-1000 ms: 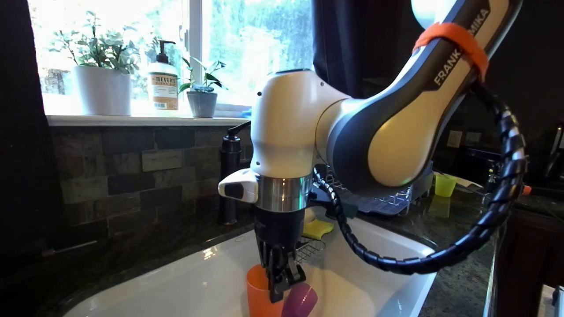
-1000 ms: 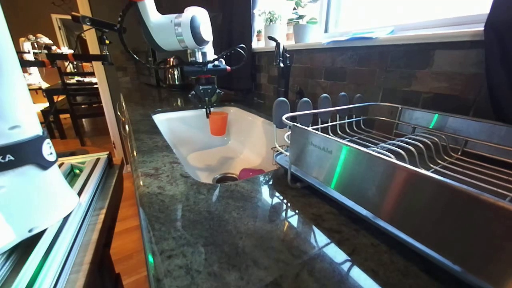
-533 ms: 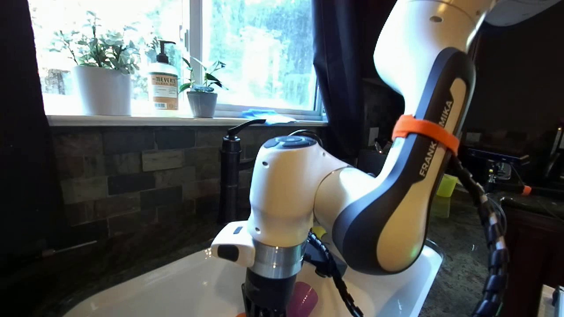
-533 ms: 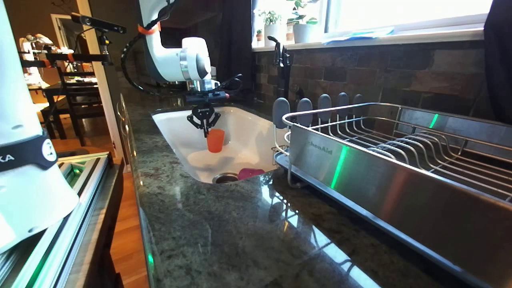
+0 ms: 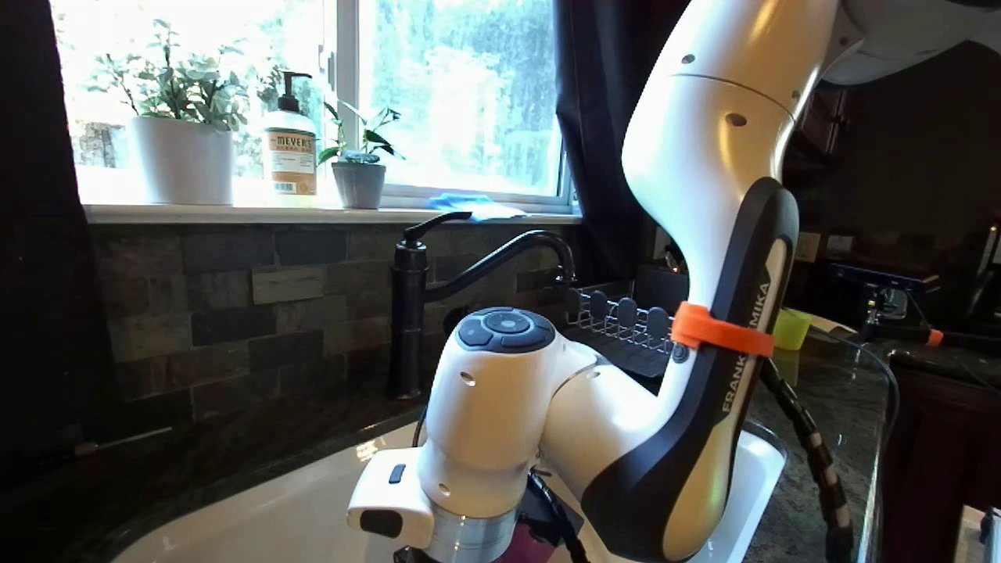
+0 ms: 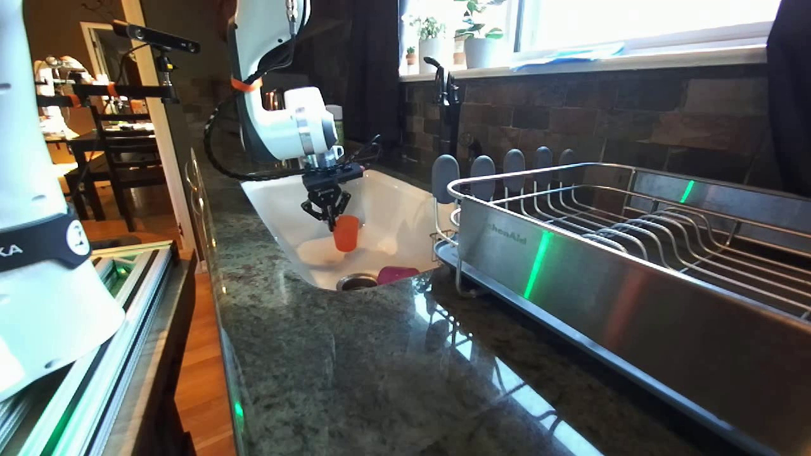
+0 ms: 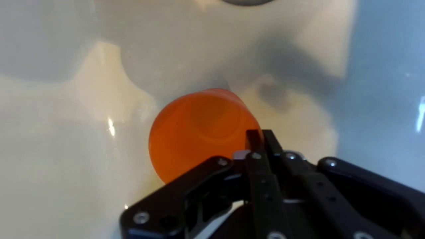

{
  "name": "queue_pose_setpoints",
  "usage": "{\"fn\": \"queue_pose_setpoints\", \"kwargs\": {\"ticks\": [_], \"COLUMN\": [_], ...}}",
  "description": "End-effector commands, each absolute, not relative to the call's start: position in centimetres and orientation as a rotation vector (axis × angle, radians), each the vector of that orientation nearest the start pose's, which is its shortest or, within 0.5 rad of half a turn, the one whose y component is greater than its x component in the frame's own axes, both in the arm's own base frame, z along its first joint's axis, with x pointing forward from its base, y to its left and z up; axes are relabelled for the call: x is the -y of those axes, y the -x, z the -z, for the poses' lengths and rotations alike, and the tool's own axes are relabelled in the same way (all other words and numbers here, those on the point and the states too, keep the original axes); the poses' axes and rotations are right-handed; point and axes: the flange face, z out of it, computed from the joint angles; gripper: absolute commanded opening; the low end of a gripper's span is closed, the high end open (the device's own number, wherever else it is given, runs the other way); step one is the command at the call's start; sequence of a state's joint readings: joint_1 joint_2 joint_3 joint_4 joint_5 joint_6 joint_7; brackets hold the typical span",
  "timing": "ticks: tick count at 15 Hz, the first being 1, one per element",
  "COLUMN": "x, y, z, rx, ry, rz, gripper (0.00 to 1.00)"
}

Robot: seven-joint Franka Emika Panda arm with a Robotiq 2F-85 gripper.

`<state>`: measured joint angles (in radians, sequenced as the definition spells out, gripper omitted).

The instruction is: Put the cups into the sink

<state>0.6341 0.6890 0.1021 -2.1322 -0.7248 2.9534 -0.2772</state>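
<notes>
at the tips of the black two-fingered claw (image 7: 262, 136), an orange tapered plastic cup (image 7: 206, 122) is held mouth up within the large white rectangular sink (image 6: 396, 209). the claw is clenched on the cup's rim, one finger inside the wall and one outside; such a hold is presumably used because a thin wall is easily pinched and the base is left free for setting down. whether that base is touching the sink floor cannot be told. farther along from the claw, a magenta plastic cup (image 6: 397, 275) is seen in the sink, beside the round metal drain (image 6: 357, 282); clearance from it is probably wanted so that neither cup is knocked. well apart from the claw, a yellow-green plastic cup (image 5: 793, 329) is stood on the dark stone counter (image 6: 355, 361), its own transfer judged not yet done.
</notes>
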Motion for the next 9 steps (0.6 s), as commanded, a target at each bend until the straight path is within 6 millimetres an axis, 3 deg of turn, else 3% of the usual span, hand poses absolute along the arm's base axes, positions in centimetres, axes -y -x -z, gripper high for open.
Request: {"fn": "queue_pose_setpoints", "kwargs": {"ticks": [1,5,9], "x": [-41.4,-42.8,-44.1], "y": [-37.9,-38.3,-39.2], "z": [-7.9,-9.7,-14.7], "rx": [-2.284,-2.279,-2.175], "ry": [-1.976,-1.954,-2.009], "rz": [-0.299,-0.331,-0.330], "gripper": [0.31,0.60,0.89]}}
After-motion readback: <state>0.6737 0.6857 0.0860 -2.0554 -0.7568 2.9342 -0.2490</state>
